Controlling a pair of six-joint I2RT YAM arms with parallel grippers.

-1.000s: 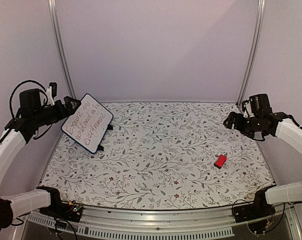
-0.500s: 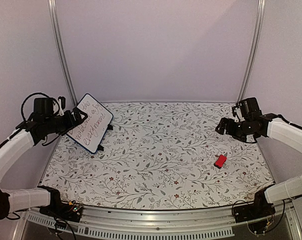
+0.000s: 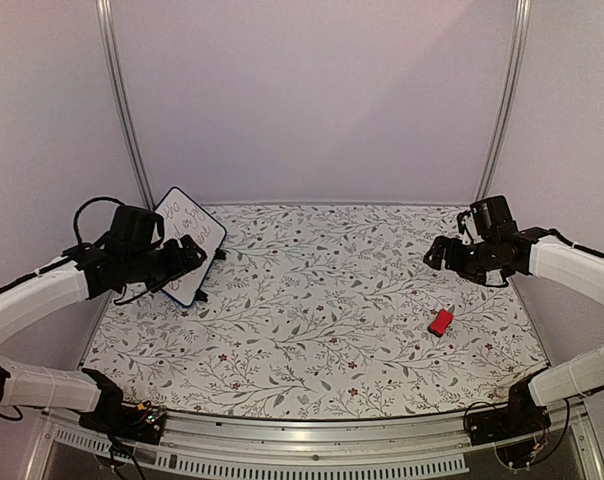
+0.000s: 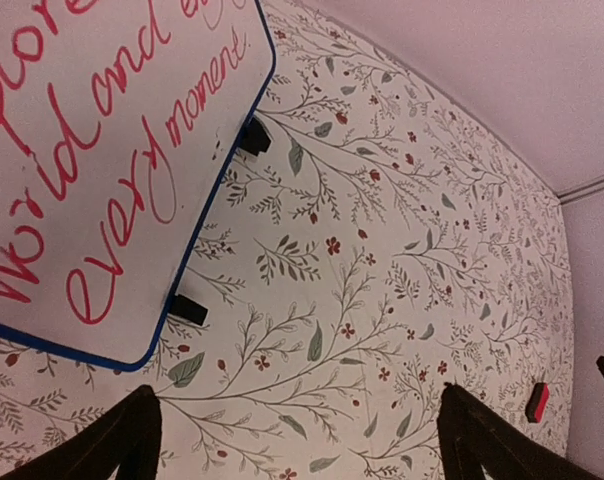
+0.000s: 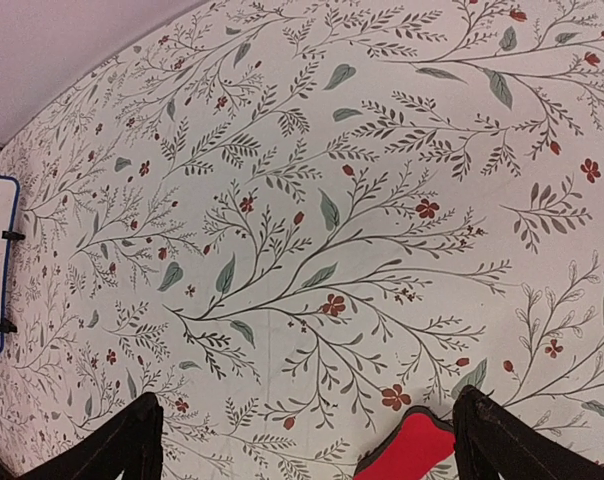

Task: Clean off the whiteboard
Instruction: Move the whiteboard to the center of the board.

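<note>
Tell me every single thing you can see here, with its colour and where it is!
flower-patterned table cover: one, pale with green and red sprigs, under everything.
small rectangular whiteboard with dark blue frame: one, white with red handwriting, far left of the cover, tilted up on black feet.
small red block: one, red, lying on the right side of the cover.
left tool: one, black, open, close in front of the whiteboard.
right tool: one, black, open, near the red block, not touching it.

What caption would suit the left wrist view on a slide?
Open left gripper near the blue-framed rectangular whiteboard, red handwriting unerased, on the floral-patterned table.
</note>
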